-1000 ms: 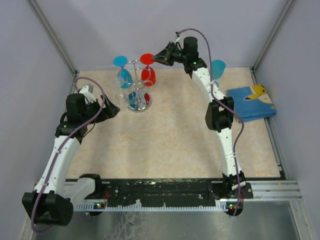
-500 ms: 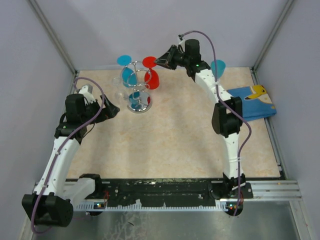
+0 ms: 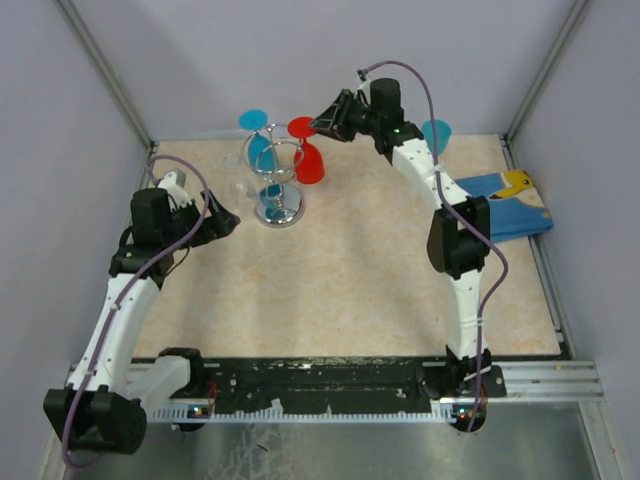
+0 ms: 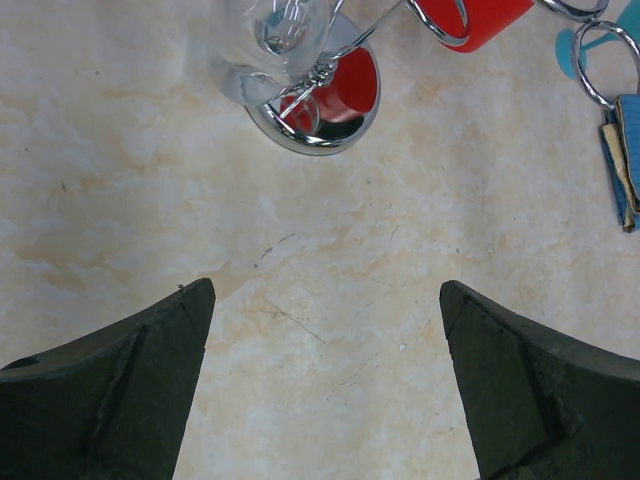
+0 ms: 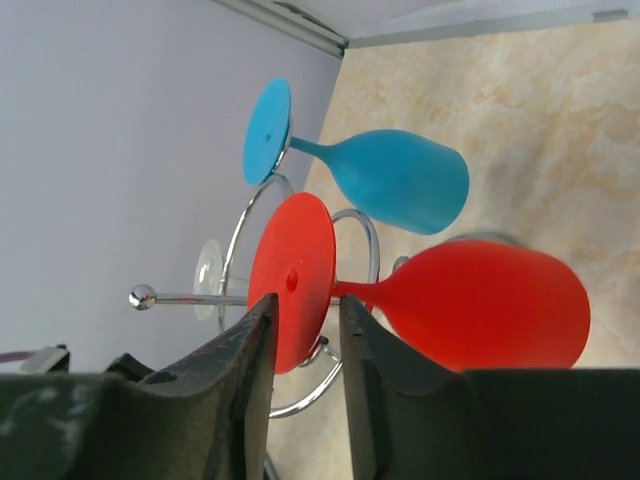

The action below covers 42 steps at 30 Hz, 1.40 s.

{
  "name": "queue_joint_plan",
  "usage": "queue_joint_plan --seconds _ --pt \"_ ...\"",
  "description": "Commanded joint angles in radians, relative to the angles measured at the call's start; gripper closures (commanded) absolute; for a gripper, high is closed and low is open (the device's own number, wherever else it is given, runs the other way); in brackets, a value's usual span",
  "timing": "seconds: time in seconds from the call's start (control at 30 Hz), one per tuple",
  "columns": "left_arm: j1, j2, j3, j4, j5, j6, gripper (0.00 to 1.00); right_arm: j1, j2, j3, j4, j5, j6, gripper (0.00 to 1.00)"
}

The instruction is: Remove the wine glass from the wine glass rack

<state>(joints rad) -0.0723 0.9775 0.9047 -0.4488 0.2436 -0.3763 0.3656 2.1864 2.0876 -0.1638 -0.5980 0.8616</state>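
a robotics lab test cell: plain pale grey wall panels [image 3: 250, 60] framed by bare aluminium corner struts [image 3: 105, 75] box in a beige marble-patterned counter [image 3: 330, 280], with white-and-black robot arms, left [image 3: 115, 320] and right [image 3: 462, 310], bolted to a black metal base rail [image 3: 320, 378].

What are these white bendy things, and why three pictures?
They are a robot's left arm and right arm, bolted to a table, each ending in a two-finger gripper. One picture looks down from above; the other two come from a camera on each wrist. On the table stands a wine glass rack with a red glass, a blue glass and a clear glass hanging on it. Another blue glass shows behind the right arm, near a flat blue thing. The right gripper has the red glass's foot between its fingers; whether it pinches is unclear. The left gripper is wide open, holding nothing.
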Motion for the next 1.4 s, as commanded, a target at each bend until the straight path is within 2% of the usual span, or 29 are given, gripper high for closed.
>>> queue_joint_plan --seconds 0.0,0.1,0.2,0.37,0.5,0.73,1.0,1.17,1.37 --pt "-0.002 -0.025 0.019 -0.003 -0.009 0.016 0.0 0.003 0.034 0.106 0.003 -0.031 -0.008 0.6" --pt "-0.002 -0.026 0.022 -0.005 -0.016 0.018 0.0 -0.008 0.038 0.098 0.032 -0.033 0.004 0.48" --pt "-0.002 -0.021 0.021 -0.006 -0.019 0.02 0.0 -0.025 0.05 0.124 0.034 -0.044 0.013 0.46" --pt "-0.001 -0.01 0.025 -0.001 -0.004 0.013 0.0 -0.032 0.104 0.232 -0.008 -0.066 0.013 0.52" --pt "-0.001 -0.01 0.024 0.001 -0.002 0.01 0.0 -0.033 0.143 0.298 -0.019 -0.093 0.026 0.64" --pt "-0.001 -0.015 0.025 0.001 -0.008 0.013 0.0 -0.031 0.163 0.333 -0.072 -0.111 0.001 0.65" --pt "-0.003 -0.017 0.022 0.001 -0.002 0.007 0.0 -0.032 0.13 0.262 -0.06 -0.111 -0.022 0.66" --pt "-0.001 -0.015 0.02 0.002 0.0 0.008 0.0 -0.028 0.114 0.223 -0.035 -0.137 -0.021 0.74" --pt "-0.002 -0.013 0.017 0.004 0.006 0.004 0.0 -0.027 0.103 0.202 -0.009 -0.151 -0.018 0.96"
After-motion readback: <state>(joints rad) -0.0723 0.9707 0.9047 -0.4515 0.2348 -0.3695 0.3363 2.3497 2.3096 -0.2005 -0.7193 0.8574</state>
